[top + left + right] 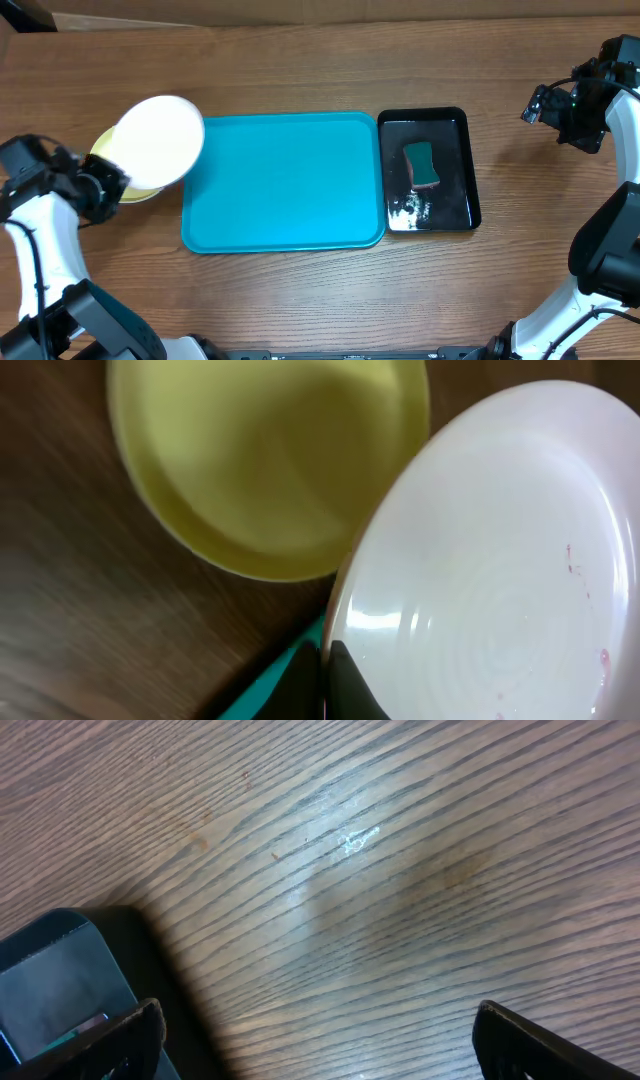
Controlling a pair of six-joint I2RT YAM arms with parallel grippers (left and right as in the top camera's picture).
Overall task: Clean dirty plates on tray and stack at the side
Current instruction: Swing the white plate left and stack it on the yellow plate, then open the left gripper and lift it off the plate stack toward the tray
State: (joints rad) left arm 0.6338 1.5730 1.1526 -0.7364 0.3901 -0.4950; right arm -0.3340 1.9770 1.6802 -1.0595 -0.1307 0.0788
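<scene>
While my left hand (pixel 327 675) grips the white plate (pixel 500 560) over the yellow plate (pixel 270 460) (left of the tray (pixel 285 180)), my right hand (pixel 315 1045) hangs released.

Brown wood-grain table (pixel 300 300) under soft even light, faint pale glare

The right gripper (pixel 315 1045) stands wide open. Its two dark fingers (pixel 530 1045) sit at the lower corners, with only bare wooden table (pixel 400 900) between them. A corner of the black tray (pixel 60 965) lies just beyond the finger on the view's left side. A pale scuff (pixel 358 840) marks the wood ahead of the fingers.
</scene>
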